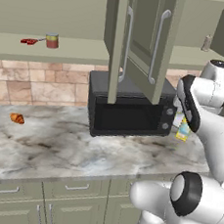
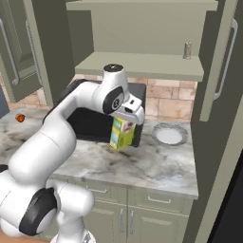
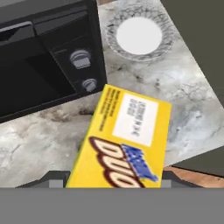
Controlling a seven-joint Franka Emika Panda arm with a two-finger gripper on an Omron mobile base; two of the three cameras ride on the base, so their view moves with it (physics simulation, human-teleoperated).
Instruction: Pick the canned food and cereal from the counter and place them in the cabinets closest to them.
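Kitchen w/ green cupboards (image 1: 142,38), doors open, over the marbled surface (image 1: 56,147). Black microwave (image 1: 129,111) at the back, white plate (image 2: 169,135) to its right. Jaws (image 2: 127,118) clenched on the yellow cereal box (image 2: 121,134), lifted just off the surface by the microwave. Can (image 1: 52,40) sits on the cupboard shelf, left.

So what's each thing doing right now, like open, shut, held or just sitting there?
cereal: held by the hand, lifted off the counter
canned food: upright on a cabinet shelf
cabinets: doors open
microwave: door shut
croissant: lying on the counter
plate: flat on the counter
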